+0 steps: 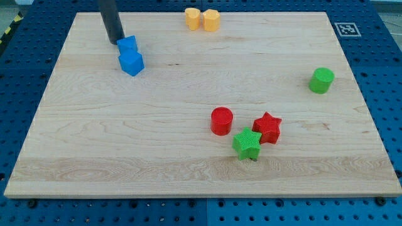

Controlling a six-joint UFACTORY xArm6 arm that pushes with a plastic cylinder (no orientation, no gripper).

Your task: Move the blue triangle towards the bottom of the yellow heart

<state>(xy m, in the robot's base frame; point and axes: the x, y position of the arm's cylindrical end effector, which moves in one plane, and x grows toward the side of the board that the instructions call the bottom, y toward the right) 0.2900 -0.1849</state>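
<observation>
One blue triangle [127,44] (heading unclear) touches my tip [117,41].

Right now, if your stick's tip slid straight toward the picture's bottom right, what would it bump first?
My tip would meet the small blue block first; it looks practically touching already.

Red cylinder [222,120], red star [267,127], green star [247,144]

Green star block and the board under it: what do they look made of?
The green star-shaped block looks like matte plastic, likely 3D-printed: fine parallel ridges show on its top face. The light wooden board looks like unvarnished or lightly finished wood: long grain streaks and faint plank seams, with little glare. Neither is certain from the look alone.
</observation>
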